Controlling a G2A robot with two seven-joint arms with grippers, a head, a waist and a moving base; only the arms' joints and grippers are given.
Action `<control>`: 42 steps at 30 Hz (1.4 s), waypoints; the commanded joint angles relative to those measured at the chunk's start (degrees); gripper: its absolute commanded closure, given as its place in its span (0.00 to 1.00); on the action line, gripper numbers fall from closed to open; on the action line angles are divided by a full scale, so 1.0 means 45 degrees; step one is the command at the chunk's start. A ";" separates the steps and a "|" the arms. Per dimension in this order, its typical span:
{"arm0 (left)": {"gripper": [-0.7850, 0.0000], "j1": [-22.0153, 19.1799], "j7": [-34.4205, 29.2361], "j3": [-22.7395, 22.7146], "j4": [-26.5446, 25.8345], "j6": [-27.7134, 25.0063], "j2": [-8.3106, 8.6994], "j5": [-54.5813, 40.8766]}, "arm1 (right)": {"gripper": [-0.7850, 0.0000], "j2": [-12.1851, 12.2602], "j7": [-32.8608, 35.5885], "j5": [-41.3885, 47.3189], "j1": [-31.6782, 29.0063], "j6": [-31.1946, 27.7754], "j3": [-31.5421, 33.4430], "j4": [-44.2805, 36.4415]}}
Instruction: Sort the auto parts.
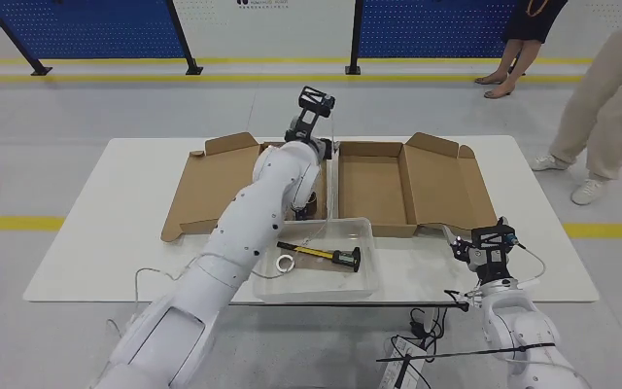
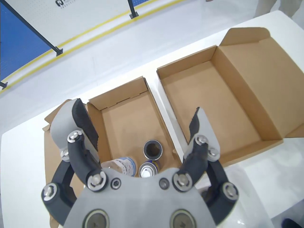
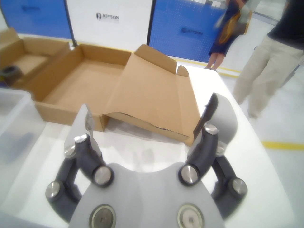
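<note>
My left gripper (image 2: 137, 110) hangs open and empty, raised above the left cardboard box (image 2: 125, 119); in the top view my left gripper (image 1: 316, 99) stands over that box's far side. In the box's near end stand a black cylinder (image 2: 152, 149), a silver-topped can (image 2: 147, 170) and a blue-labelled white container (image 2: 123, 164). The right cardboard box (image 2: 209, 96) holds nothing. A clear bin (image 1: 360, 229) in front holds a yellow-and-black tool (image 1: 316, 253) and a white ring (image 1: 285, 263). My right gripper (image 1: 483, 238) is open near the table's front right edge, facing the right box's lid (image 3: 152, 96).
Both boxes' lids lie folded outward, left lid (image 1: 219, 180) and right lid (image 1: 452, 185). A thin cable (image 1: 146, 277) trails over the table's front left. The clear bin sits well to the left of my right gripper (image 3: 149, 104).
</note>
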 commanded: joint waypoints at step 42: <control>0.00 0.6460 -0.4580 -0.5258 -0.8434 0.0971 0.0925 0.9374 | 0.00 -0.0004 -0.0004 0.0075 0.0027 -0.0046 -0.0013 -0.0044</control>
